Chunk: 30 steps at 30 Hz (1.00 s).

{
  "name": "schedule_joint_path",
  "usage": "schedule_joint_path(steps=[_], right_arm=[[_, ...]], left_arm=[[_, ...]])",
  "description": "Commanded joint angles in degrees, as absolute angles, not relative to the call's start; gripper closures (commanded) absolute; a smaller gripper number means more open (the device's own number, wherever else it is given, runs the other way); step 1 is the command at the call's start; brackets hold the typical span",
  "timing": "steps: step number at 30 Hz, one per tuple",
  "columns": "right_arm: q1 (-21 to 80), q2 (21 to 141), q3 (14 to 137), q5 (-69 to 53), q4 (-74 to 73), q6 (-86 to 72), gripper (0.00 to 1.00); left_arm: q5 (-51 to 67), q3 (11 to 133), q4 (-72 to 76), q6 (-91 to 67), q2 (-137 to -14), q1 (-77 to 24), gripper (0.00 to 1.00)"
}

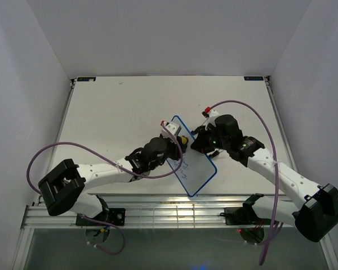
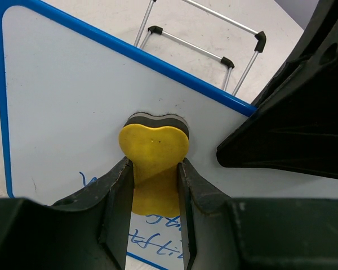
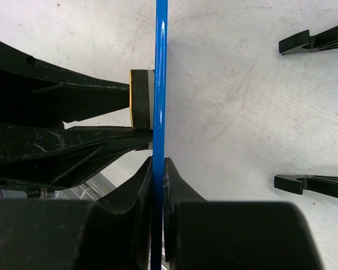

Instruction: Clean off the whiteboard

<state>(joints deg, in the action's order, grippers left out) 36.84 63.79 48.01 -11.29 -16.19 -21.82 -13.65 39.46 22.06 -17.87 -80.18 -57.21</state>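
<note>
Small white, blue-rimmed whiteboard [image 2: 73,95] stands tilted on the grey desk [image 1: 101,112]. Right hand [image 3: 158,163] pinches its rim. Left hand [image 2: 154,166] grips a yellow foam eraser [image 2: 154,140] against its face, above the blue writing [image 2: 149,241]. Advice: press evenly, sweep down through the writing.

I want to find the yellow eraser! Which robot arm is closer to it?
Left. The left end effector grips the yellow eraser against the whiteboard. The right end effector pinches the whiteboard's blue edge, close by the eraser.
</note>
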Motion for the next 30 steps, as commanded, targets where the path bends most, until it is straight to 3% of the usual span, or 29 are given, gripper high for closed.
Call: schedule_joint_path(steps=[1, 19, 25, 30], right_arm=[[38.50, 63.72, 50.98, -15.20, -17.23, -18.28, 0.92], [38.41, 62.40, 45.70, -26.89, -7.48, -22.23, 0.92], [38.32, 62.23, 44.65, -29.26, -3.43, -25.31, 0.92], [38.41, 61.96, 44.65, -29.36, -1.50, -27.86, 0.92]], left_arm=[[-11.24, 41.92, 23.20, -17.14, -81.82, -57.57, 0.92], [-11.26, 35.95, 26.89, -20.56, -82.53, -44.48, 0.93], [-3.62, 29.12, 38.12, -21.44, -80.86, -44.47, 0.95], [-6.67, 25.84, 44.99, -19.78, -79.01, -50.52, 0.95]])
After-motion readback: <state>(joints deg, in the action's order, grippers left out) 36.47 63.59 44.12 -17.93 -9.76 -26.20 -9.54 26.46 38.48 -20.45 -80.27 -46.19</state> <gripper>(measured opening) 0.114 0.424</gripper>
